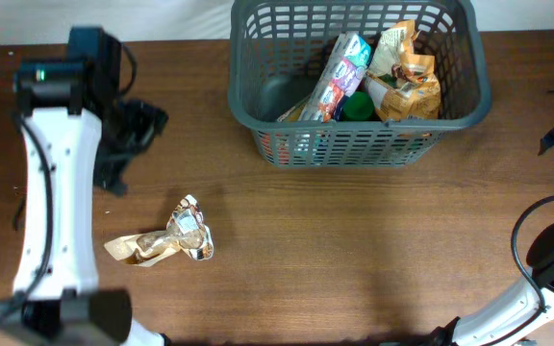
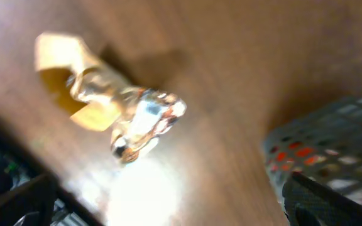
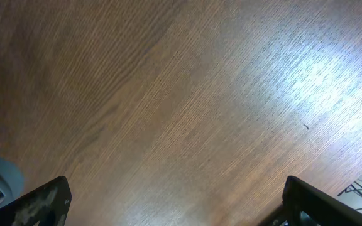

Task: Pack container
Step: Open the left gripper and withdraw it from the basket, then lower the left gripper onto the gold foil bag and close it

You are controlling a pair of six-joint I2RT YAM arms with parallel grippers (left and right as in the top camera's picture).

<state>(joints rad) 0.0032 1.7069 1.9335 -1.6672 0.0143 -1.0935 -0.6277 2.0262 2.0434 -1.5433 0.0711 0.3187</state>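
One snack packet is left out on the wooden surface, well apart from the basket, which stands at the far side of the surface, right of centre, and already holds several groceries. The packet is crumpled. In the overhead view its long axis runs roughly left to right, with one end bunched up toward the far side.

The left gripper is seen on the left half of the surface, further out than the packet. From it, the packet lies back toward the robot's base and a little to the right. In the left wrist view the packet is in shot ahead of the gripper, blurred, with a corner of the basket at the right edge. The two fingers are seen at opposite bottom corners of that view, so the left gripper is judged to be spread wide with nothing held.

The right gripper is likewise spread, with only bare wood between its fingers. In the overhead view that arm is kept at the far right edge, beyond the basket.

The left arm is therefore clearly the nearer one, and the packet is best taken by it. A grasp across the short width, at right angles to the long axis, is likely called for. A carry away from the base and to the right, over the basket's near rim, would then be needed.
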